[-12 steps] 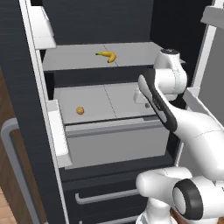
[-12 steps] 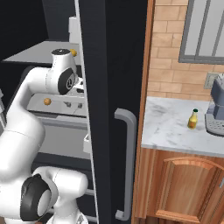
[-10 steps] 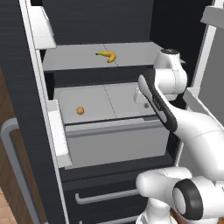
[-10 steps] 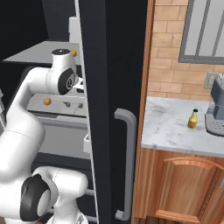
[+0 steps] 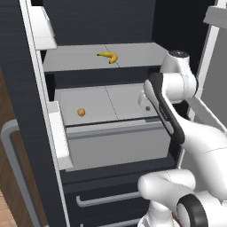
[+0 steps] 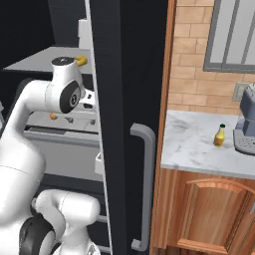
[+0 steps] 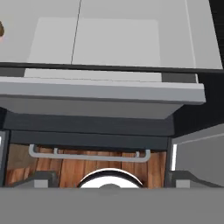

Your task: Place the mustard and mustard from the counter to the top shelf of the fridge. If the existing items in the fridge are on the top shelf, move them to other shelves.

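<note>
Left base view: banana [image 5: 109, 56] lies on the top shelf [image 5: 75, 58], upper centre; small orange fruit [image 5: 81, 112] sits on the lower tray [image 5: 115, 103] at centre left; the arm's hand hangs over that tray's right part. Right base view: amber mustard bottle [image 6: 219, 135] stands on the counter [image 6: 194, 147] at right, beside the coffee machine [image 6: 245, 124]; fridge [image 6: 119, 99] door handle [image 6: 144, 184] at centre. Hand view: tray [image 7: 113, 43] front edge crosses the middle; gripper fingers spread wide, empty.

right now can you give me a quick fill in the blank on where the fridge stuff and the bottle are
1. The banana lies on the ____ shelf of the fridge.
2. The small orange fruit sits on the grey tray one level ____ the banana.
3. The dark-capped bottle stands on the ____, beside the coffee machine.

Missing words: top; below; counter
</note>
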Robot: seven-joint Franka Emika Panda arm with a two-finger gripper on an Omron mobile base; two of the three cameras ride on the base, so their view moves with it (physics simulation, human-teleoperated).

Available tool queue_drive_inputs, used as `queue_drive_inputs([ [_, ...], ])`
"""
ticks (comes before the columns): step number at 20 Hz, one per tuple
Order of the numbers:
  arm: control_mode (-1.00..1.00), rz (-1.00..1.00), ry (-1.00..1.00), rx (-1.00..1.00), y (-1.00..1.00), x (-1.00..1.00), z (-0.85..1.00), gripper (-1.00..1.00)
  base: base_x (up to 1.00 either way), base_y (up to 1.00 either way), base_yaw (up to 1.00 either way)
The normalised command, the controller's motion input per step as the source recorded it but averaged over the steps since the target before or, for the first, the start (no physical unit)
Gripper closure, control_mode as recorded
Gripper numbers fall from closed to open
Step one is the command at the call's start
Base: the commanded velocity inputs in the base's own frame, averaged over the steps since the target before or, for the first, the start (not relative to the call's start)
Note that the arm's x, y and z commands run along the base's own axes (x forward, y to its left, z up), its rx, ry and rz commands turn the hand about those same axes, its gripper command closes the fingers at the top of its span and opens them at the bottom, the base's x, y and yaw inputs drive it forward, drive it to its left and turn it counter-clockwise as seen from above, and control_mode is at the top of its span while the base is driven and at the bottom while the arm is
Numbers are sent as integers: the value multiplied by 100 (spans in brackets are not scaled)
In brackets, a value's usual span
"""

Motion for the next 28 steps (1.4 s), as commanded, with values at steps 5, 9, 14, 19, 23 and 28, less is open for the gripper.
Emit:
queue_drive_inputs([
  [5,-100,0,-28,1,7,-22,35,-100,0,0,0],
  [9,-100,0,-36,0,14,-18,84,-100,0,0,0],
  [14,-100,0,-21,3,25,-1,99,-100,0,0,0],
  [19,-100,0,-7,5,44,21,83,-100,0,0,0],
  [23,-100,-1,-4,2,64,42,54,-100,0,0,0],
  [28,-100,-2,1,1,42,60,5,-100,0,0,0],
])
